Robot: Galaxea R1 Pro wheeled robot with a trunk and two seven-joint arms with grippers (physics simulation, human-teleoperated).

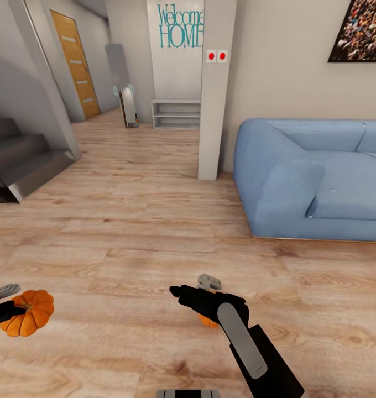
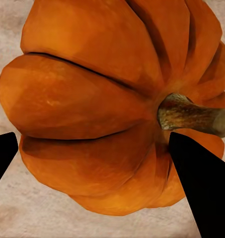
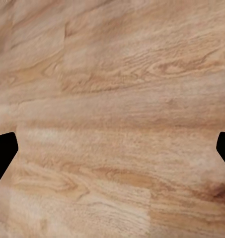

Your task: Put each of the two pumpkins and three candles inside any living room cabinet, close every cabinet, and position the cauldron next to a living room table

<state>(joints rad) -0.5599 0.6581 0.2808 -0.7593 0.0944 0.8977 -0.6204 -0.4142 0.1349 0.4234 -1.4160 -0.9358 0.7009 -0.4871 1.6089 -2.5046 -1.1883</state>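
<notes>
Light wood plank floor (image 1: 155,232) runs past a blue sofa (image 1: 315,177) against a beige wall. A white pillar (image 1: 213,110) stands beside it; grey stairs (image 1: 22,160), an orange door (image 1: 74,63) and a low shelf (image 1: 176,114) lie beyond.

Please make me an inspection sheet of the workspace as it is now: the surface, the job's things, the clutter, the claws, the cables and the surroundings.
Surface: wooden floor, pale planks.
Job's things: two pumpkins, one held above the floor. A small orange patch shows under the right arm; it is the second pumpkin.
Clutter: nothing seen.
Claws: the left claw is closed on one pumpkin, with one finger by its left edge and the other over its top, next to the stem. The right claw is open, with bare floor between its fingers.
Cables: nothing seen.
Surroundings: blue sofa at the right, pillar with two red buttons, staircase at the left, low shelf against the far wall.
</notes>
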